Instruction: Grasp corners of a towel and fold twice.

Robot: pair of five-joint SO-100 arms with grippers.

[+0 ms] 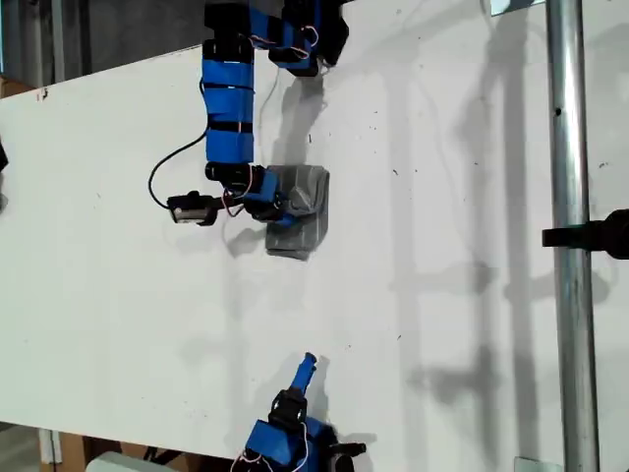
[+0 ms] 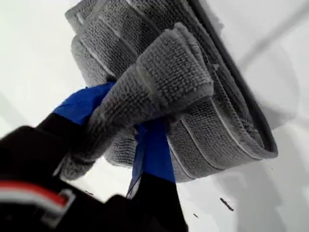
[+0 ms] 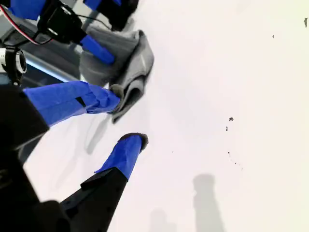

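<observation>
Clamped on towel (image 2: 159, 82) fold: my first gripper (image 2: 137, 128); my second gripper (image 3: 128, 116) partly open w/ nothing held

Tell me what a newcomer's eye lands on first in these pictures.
First, the grey striped towel, folded into a small bundle on the white table just above the exterior view's middle. My first gripper has its jaws shut on a raised fold. My second gripper sits apart with jaws open, near the exterior view's bottom edge.
</observation>
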